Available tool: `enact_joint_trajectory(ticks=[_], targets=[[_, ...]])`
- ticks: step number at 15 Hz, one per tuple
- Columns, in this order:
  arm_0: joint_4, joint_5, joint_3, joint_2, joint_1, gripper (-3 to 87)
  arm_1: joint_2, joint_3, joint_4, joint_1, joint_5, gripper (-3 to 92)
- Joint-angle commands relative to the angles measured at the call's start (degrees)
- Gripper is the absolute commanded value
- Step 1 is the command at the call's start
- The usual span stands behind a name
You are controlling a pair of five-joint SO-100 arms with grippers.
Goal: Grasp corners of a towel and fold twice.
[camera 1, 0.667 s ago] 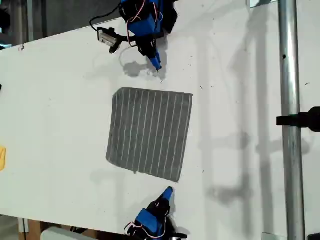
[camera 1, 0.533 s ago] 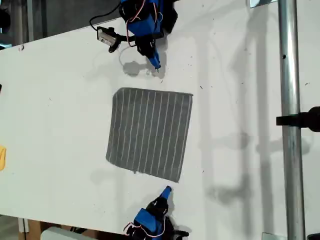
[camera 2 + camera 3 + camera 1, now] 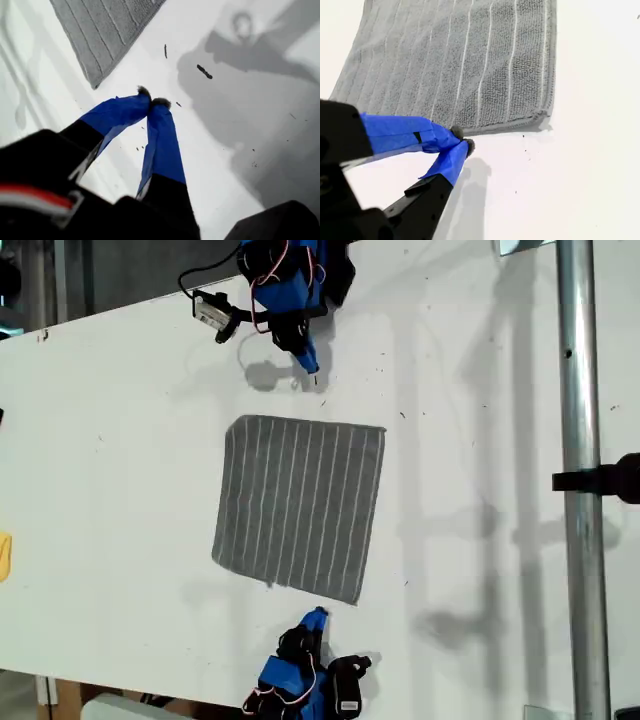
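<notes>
White worktop (image 3: 480, 390), exterior view, fills most of the field. A metal pole (image 3: 578, 390) runs down the exterior view's right and carries a black clamp (image 3: 600, 480).

The towel (image 3: 300, 505), grey with thin white stripes, lies flat and unfolded near the middle of the worktop. All four corners rest on the surface. No end effector touches it.

My first end effector (image 3: 308, 364) hangs near the exterior view's top edge, beyond the towel's upper border and apart from it. In the first wrist view its blue fingers meet at the dark tips, so it is clenched on nothing (image 3: 152, 102). One towel corner (image 3: 95, 85) lies ahead of the tips, clearly separated from them by bare worktop. Small dark marks (image 3: 204, 71) speckle the surface nearby.

My second end effector (image 3: 316, 617) stands near the exterior view's bottom edge, just beside the towel's lower border. In the second wrist view its tips (image 3: 462, 140) are pressed together, empty, just off the hem. The nearest corner (image 3: 547, 117) lies flat to one side of the tips.

A yellow object (image 3: 4, 555) is cut off by the exterior view's left edge.
</notes>
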Motion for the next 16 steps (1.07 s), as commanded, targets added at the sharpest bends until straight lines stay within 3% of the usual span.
enact_joint_trajectory(ticks=[1, 5, 8, 12, 15, 16], targets=[[0.1, -2.0, 0.2, 0.3, -0.5, -2.1, -0.3, -1.6, 0.4, 0.2, 0.5, -0.3], [-0.5, -1.0, -3.7, 0.0, -0.4, -2.9, -3.6, -12.3, 3.1, -1.5, 1.6, -0.3], [0.0, -0.6, -20.3, -17.1, 1.6, -2.9, -30.0, -31.4, -2.5, -4.5, -0.2, -0.3], [7.9, 5.5, -52.7, -48.8, 4.0, -2.9, -61.1, -57.9, -3.2, -9.4, -3.0, -0.3], [17.8, 6.0, -70.7, -64.2, 6.0, -2.9, -79.8, -76.4, 2.0, -12.5, -4.3, -0.3], [17.8, 6.1, -73.3, -66.2, 6.5, -2.9, -86.0, -83.7, 5.3, -13.3, -4.9, -0.3]])
